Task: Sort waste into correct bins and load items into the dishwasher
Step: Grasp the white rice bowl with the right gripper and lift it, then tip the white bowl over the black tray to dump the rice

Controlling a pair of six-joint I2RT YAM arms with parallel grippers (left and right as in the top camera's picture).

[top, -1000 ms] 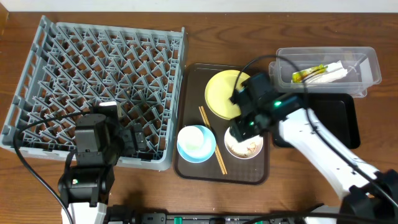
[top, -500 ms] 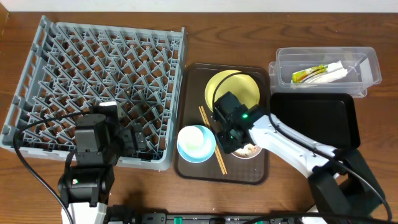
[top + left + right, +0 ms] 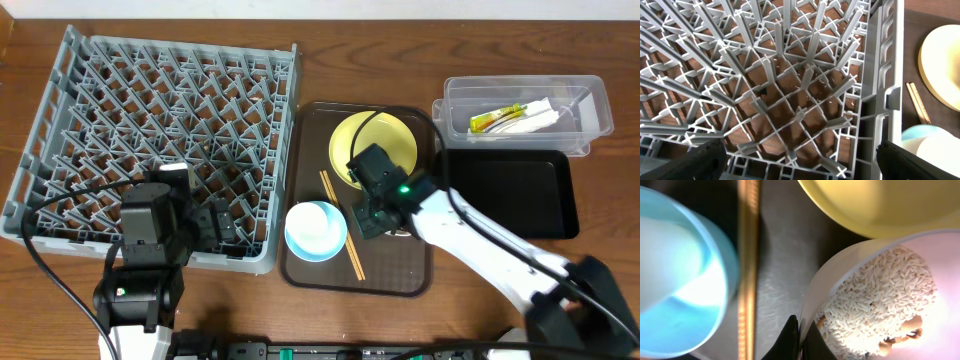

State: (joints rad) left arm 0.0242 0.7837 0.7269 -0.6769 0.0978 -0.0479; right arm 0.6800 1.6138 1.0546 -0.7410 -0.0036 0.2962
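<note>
In the right wrist view my right gripper (image 3: pixel 801 325) is shut on the rim of the white bowl (image 3: pixel 947 315), one finger inside and one outside. The bowl holds a heap of beige rice crumbs (image 3: pixel 875 295). The light-blue bowl (image 3: pixel 680 280), chopsticks (image 3: pixel 747 270) and yellow plate (image 3: pixel 880 200) lie around it. Overhead, the right gripper (image 3: pixel 368 218) covers most of the white bowl. My left gripper (image 3: pixel 800 167) is open over the grey dish rack (image 3: pixel 790 75), its jaws wide apart and empty.
The bowls, plate (image 3: pixel 385 140) and chopsticks (image 3: pixel 340 235) sit on a brown serving tray (image 3: pixel 400 275). A clear tub (image 3: pixel 590 100) at the back right holds the yellow-green wrapper (image 3: pixel 495 120) and white paper (image 3: pixel 535 115). A black tray (image 3: pixel 510 190) lies in front of it.
My right gripper came down to the white bowl's left rim and closed on it. The left arm has not moved.
</note>
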